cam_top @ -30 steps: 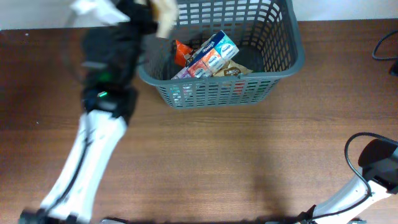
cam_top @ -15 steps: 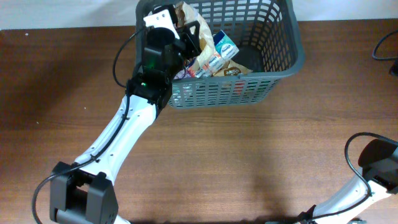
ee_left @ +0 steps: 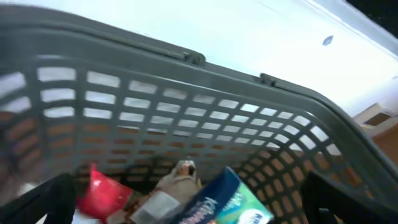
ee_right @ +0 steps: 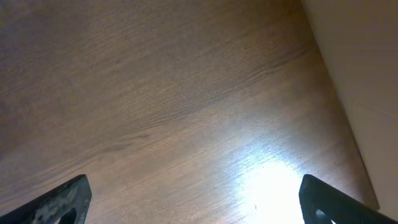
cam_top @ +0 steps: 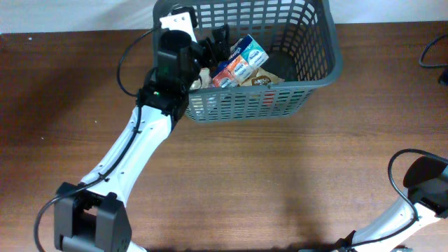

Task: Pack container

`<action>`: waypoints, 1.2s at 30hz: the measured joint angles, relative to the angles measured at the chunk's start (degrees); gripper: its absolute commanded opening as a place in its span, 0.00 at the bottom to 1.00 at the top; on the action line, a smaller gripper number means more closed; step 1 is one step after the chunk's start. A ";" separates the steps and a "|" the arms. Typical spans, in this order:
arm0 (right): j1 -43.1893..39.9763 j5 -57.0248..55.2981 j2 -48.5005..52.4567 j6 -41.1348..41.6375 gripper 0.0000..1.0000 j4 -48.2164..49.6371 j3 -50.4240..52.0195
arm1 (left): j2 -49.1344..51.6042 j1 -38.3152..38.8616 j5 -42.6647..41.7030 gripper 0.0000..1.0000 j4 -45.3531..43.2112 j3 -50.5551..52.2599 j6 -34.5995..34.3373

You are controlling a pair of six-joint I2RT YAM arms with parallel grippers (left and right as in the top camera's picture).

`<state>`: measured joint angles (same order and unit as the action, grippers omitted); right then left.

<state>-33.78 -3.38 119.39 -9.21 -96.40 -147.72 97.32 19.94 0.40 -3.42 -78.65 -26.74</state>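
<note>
Item one, as we list it: the container (cam_top: 280,89), a dark grey lattice basket standing at the middle of the table's far edge. Inside we count a blue-and-white carton (cam_top: 243,57), a brown pouch (cam_top: 262,80), a red packet (ee_left: 102,194) and a crumpled beige bag. Left gripper (cam_top: 215,43): over the basket's left end, fingers spread wide, holding nothing. Right gripper (ee_right: 199,202): fingers wide apart above bare table (cam_top: 280,175), empty.
</note>
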 measured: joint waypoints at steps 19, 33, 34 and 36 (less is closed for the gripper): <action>0.00 0.00 0.00 0.02 0.99 0.00 0.00 | -42.77 -2.25 5.22 0.99 37.33 -2.86 24.55; 0.00 0.00 0.00 0.02 0.99 0.00 0.00 | -56.41 -2.25 5.38 0.99 78.90 -3.04 15.82; 0.00 0.00 0.00 0.02 0.99 0.00 0.00 | -56.46 -2.25 5.38 0.99 80.98 -3.02 14.82; 0.00 0.02 0.00 0.02 0.99 -0.02 0.00 | -56.70 -2.25 5.40 0.99 84.11 -2.99 13.14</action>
<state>-33.78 -3.36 119.39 -9.19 -96.42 -147.72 40.62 17.69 5.80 80.68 -81.65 -13.61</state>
